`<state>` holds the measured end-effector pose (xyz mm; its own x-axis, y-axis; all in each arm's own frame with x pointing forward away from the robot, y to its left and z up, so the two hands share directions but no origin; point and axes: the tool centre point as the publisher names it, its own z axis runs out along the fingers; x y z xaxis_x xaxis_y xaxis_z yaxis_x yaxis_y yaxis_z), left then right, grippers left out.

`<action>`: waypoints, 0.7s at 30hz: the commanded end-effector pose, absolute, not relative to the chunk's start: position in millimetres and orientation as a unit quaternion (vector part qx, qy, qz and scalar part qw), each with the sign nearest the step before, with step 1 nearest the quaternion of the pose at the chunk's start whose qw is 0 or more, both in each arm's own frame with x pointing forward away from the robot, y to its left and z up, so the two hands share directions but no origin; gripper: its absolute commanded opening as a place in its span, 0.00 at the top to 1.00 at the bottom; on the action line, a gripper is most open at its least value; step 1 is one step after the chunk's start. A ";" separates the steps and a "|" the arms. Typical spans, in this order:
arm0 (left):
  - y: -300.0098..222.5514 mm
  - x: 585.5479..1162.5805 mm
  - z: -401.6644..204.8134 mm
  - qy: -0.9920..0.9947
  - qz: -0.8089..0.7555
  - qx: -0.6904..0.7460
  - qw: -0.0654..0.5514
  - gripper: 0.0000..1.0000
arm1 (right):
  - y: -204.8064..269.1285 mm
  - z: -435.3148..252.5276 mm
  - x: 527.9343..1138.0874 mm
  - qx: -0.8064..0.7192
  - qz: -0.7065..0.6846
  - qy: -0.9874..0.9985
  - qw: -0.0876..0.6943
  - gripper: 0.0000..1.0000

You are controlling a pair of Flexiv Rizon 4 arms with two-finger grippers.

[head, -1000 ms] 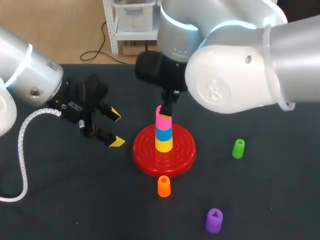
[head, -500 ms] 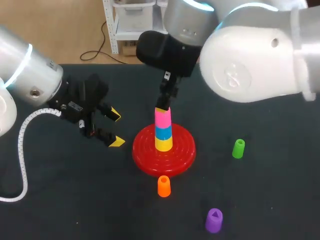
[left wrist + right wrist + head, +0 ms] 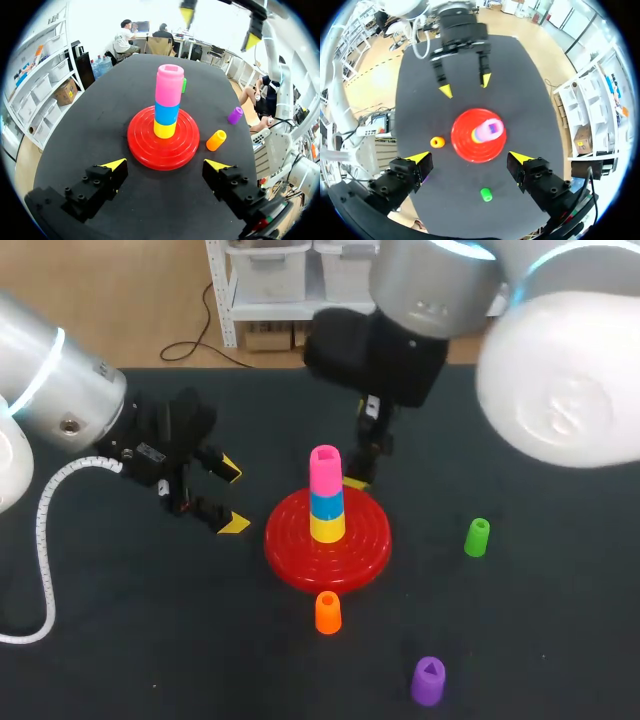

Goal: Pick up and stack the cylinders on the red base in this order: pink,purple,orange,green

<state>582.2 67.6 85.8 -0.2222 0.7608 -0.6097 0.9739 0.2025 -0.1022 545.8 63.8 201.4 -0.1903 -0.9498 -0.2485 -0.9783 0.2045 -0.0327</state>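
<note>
Pink cylinder (image 3: 324, 468) crowns stack (image 3: 327, 512) on red base (image 3: 285, 550); left tool (image 3: 233, 497) and right tool (image 3: 469, 158) gape empty; purple cylinder (image 3: 428, 680) seemingly triangle-marked.

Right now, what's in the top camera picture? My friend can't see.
The pink cylinder tops a blue cylinder and a yellow cylinder on the red base. The right gripper, open, hangs beyond the stack; the left gripper, open, beside the base. The orange cylinder, green cylinder and purple cylinder sit loose.

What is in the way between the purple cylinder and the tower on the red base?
Nothing visible. Bare table lies between the purple cylinder and the red base. The orange cylinder stands off to one side, and nothing sits on the pink cylinder.
</note>
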 end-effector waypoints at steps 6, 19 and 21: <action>67.1 583.1 85.7 0.744 -0.241 0.584 0.219 0.00 | 35.9 194.8 487.7 -0.642 0.083 0.757 0.094 0.00; 67.1 583.1 85.7 0.744 -0.241 0.584 0.219 0.00 | 24.2 188.5 462.4 -0.658 0.085 0.743 0.081 0.00; 67.1 583.1 85.7 0.744 -0.241 0.584 0.219 0.00 | 24.2 188.5 462.4 -0.658 0.085 0.743 0.081 0.00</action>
